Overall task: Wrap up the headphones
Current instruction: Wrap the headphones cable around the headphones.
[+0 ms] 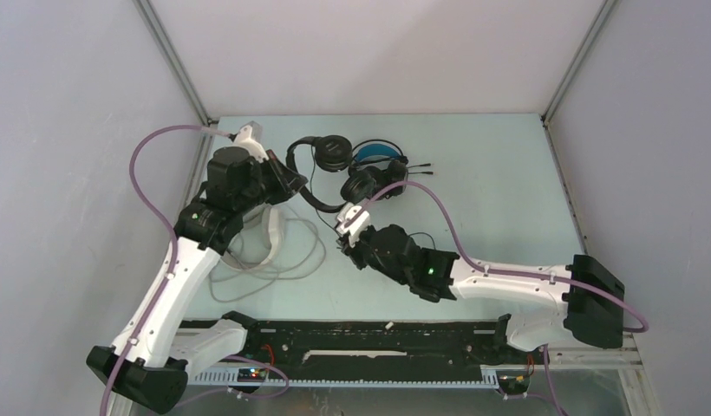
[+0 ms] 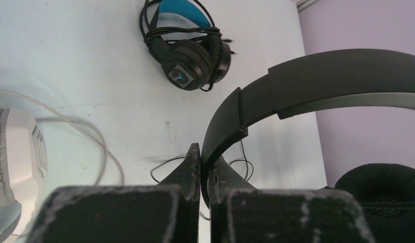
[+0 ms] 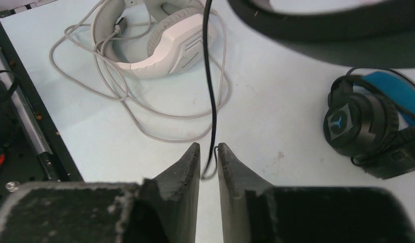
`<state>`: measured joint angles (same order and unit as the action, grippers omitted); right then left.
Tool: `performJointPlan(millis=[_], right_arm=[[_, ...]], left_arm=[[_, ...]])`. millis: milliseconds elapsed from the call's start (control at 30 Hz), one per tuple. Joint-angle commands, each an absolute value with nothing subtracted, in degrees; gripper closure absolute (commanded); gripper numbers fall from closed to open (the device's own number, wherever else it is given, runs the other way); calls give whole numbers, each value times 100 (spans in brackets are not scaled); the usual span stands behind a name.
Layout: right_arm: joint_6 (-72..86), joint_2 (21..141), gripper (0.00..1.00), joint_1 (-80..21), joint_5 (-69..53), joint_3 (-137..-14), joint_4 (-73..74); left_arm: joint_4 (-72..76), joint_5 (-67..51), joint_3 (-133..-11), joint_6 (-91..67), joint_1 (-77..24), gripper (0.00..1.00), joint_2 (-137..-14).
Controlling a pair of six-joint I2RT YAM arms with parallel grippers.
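The all-black headphones (image 1: pixel 332 152) hang above the table, and my left gripper (image 1: pixel 291 184) is shut on their headband (image 2: pixel 317 81); one ear pad (image 2: pixel 382 187) shows at the lower right of the left wrist view. Their thin black cable (image 3: pixel 209 76) drops down between the fingers of my right gripper (image 3: pixel 209 149), whose jaws stand slightly apart, wider than the cable. The black pair with the blue headband (image 1: pixel 374 165) lies wrapped at the back centre. Partly under my left arm, the white headphones (image 3: pixel 170 45) lie with their grey cable spread loose.
Loops of grey cable (image 1: pixel 283 264) sprawl across the table's left half. A black rail (image 1: pixel 352 334) runs along the near edge between the arm bases. Grey enclosure walls (image 1: pixel 83 104) close in the left, right and back.
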<state>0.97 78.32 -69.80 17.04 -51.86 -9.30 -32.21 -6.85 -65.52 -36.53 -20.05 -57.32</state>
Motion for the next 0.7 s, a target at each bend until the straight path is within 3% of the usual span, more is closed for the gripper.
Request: performJointPlan(millis=[0,333,667], right_arm=[[-533,7675,73,-7018,1351,-4768,-2536],[-1367,8642,36,-6778,327,-4298,-4801],[-2116,9602,35,-6455,-223,-3901,-6687]], left_arm=[[-3038,-1027,-7105,-3854,-1951,100,-5586],[-3433,-1033,-7436,-3740,-1951,100,-5578],[-3760,-939,-7766,-3591,-1951,100,-5584]])
